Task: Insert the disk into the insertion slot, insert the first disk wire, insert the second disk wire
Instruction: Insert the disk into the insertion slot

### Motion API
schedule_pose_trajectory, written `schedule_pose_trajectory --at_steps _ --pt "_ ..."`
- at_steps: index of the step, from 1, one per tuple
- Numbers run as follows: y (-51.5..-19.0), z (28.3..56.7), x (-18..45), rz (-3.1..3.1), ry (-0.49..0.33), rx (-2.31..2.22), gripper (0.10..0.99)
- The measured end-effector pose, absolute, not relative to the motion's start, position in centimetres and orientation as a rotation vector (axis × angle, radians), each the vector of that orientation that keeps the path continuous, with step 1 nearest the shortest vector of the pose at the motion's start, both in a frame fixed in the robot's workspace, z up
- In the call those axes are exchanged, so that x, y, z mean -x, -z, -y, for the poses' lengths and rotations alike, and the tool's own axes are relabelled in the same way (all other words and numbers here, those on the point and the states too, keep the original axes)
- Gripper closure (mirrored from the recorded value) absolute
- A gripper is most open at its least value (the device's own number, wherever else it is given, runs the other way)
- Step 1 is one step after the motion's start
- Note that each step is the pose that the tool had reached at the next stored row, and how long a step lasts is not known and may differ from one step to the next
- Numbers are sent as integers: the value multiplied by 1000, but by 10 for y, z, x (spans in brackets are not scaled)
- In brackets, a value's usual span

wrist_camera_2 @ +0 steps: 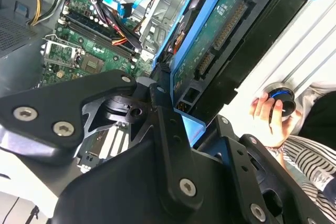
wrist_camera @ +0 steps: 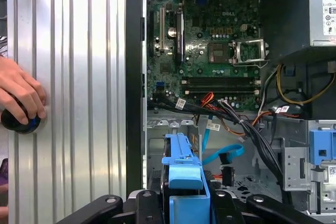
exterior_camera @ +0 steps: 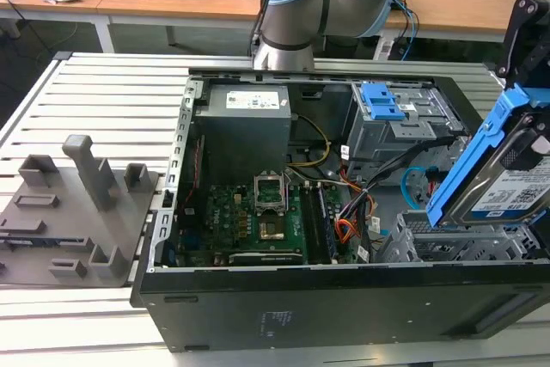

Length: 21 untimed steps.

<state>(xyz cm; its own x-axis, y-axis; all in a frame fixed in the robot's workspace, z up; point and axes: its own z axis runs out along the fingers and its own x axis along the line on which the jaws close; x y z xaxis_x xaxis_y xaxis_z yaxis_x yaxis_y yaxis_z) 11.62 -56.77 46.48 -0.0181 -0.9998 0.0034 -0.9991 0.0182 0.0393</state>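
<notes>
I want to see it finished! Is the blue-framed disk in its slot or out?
Out. The gripper holds the disk tilted above the silver insertion slot, not lying in it.

- The computer case point(exterior_camera: 344, 307) is sitting on the table point(exterior_camera: 103, 92), a fixture plate point(exterior_camera: 60, 212) lying beside it at the exterior view's left
- The disk point(exterior_camera: 507, 182) is hanging tilted above the insertion slot point(exterior_camera: 455, 242) at the exterior view's right
- The first disk wire point(exterior_camera: 345, 231) is lying between the motherboard point(exterior_camera: 249, 217) and that slot

Blue-framed grey disk point(exterior_camera: 516, 191) tilted just above silver perforated slot point(exterior_camera: 447, 245); orange-red wire bundle point(exterior_camera: 345, 231) and light-blue cable point(wrist_camera: 228, 153) beside it.
</notes>
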Motion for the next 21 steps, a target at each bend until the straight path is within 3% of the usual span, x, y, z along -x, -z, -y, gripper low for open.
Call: schedule_pose_trajectory --at_steps 21 --pt "-447 568 -116 2220 40 -2180 718"
